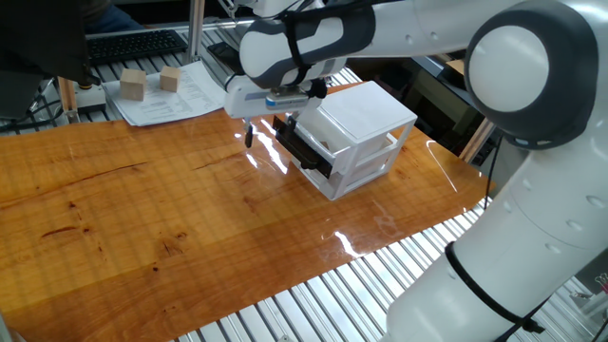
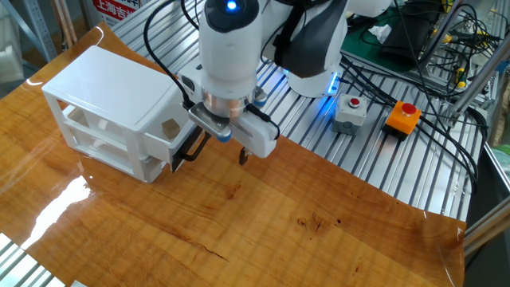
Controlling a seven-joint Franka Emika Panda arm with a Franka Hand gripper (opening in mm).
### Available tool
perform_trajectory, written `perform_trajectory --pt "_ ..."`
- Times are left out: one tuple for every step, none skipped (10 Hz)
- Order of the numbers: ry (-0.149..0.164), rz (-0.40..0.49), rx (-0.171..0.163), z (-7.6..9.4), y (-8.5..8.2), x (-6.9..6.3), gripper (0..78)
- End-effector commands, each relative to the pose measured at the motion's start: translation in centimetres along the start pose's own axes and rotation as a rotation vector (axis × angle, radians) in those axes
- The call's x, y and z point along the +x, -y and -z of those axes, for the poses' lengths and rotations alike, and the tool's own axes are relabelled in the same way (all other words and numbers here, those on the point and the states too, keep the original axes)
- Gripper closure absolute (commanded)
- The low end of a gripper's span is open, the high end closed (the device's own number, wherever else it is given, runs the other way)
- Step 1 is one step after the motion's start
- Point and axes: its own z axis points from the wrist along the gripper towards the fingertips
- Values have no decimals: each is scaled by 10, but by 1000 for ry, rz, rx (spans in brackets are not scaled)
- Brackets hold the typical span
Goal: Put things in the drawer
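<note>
The white two-drawer cabinet [image 1: 366, 112] stands at the far right of the wooden table; it also shows in the other fixed view [image 2: 103, 80]. Its upper black-fronted drawer [image 1: 304, 152] [image 2: 190, 146] is pulled out. A tiny tan cube [image 2: 169, 127] lies inside it; in the first fixed view I cannot make the cube out. My gripper [image 1: 266, 131] [image 2: 223, 149] hangs just in front of the drawer's black front, well above the table, fingers apart and empty.
Two larger tan wooden blocks [image 1: 132, 85] [image 1: 169, 79] sit on papers at the back left, with a keyboard [image 1: 133, 45] behind. Beyond the table edge are the robot base [image 2: 315, 64], a grey button box [image 2: 351, 112] and an orange one [image 2: 404, 117].
</note>
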Motion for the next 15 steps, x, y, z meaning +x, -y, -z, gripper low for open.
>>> perform_trajectory --pt "17 -10 -2 -8 -6 -4 1" --pt "19 -10 0 -10 -7 -4 1" --pt "20 -10 -1 -11 -8 -5 1" --pt "20 -5 5 -13 -9 -6 1" --pt "19 0 8 -14 -9 -5 1" --pt "21 1 9 -17 -10 -5 1" --pt "25 0 12 -19 -10 -4 1" --pt "28 -1 14 -21 -10 -3 1" --pt "32 1 21 -22 -10 -3 1" --pt "33 2 21 -22 -10 -2 1" --pt "33 2 22 -22 -9 -2 1" --pt "40 4 29 -25 -7 1 1" --pt "43 4 30 -27 -6 2 1" --pt "44 4 31 -27 -6 2 1" --pt "46 3 36 -29 -4 2 1"
